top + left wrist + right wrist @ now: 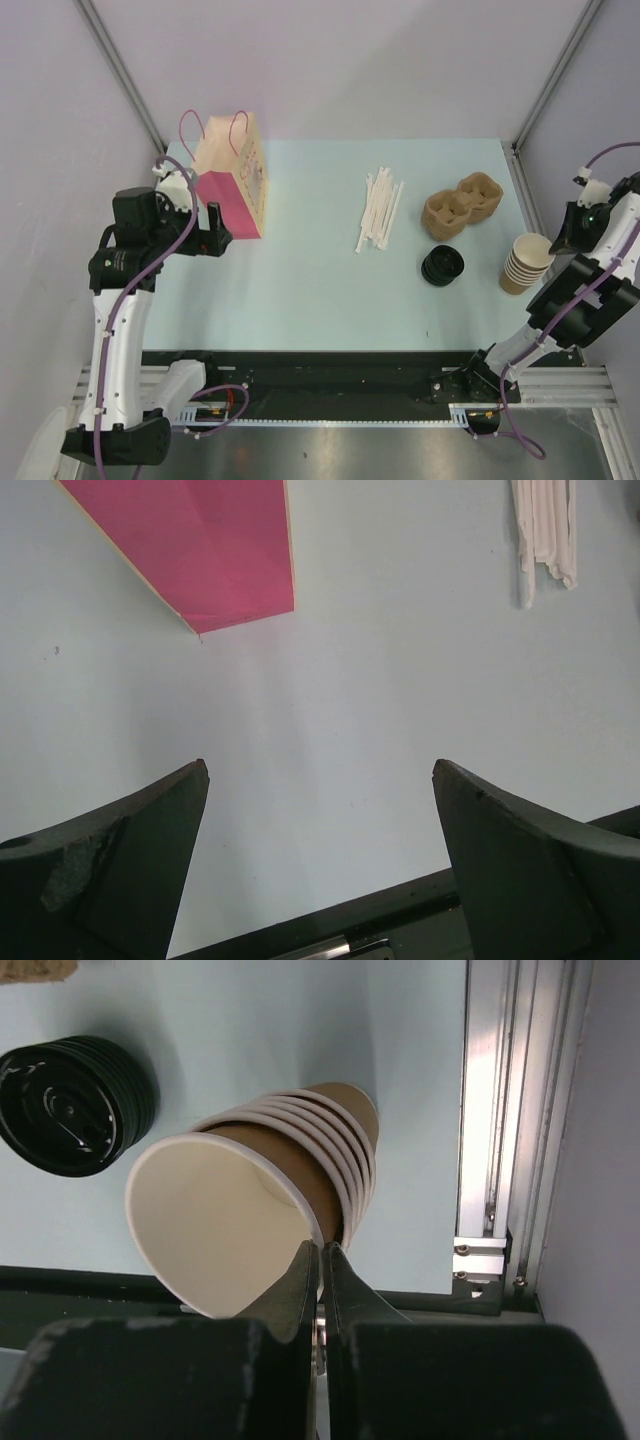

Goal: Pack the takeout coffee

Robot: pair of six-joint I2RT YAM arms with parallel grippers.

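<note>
Your right end effector (322, 1250) is pinched together on the rim of the top cup (210, 1220) of the upright, mouth-up stack (525, 265). Your left end effector (320, 780) hangs with its fingers wide apart over the tabletop (350, 680).

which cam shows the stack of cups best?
Right wrist: the stack of cups is large in the frame, with its nested rims and open top clear and the right gripper pinched on the top rim. Top external shows it small, at far right. Left wrist doesn't show it.
</note>
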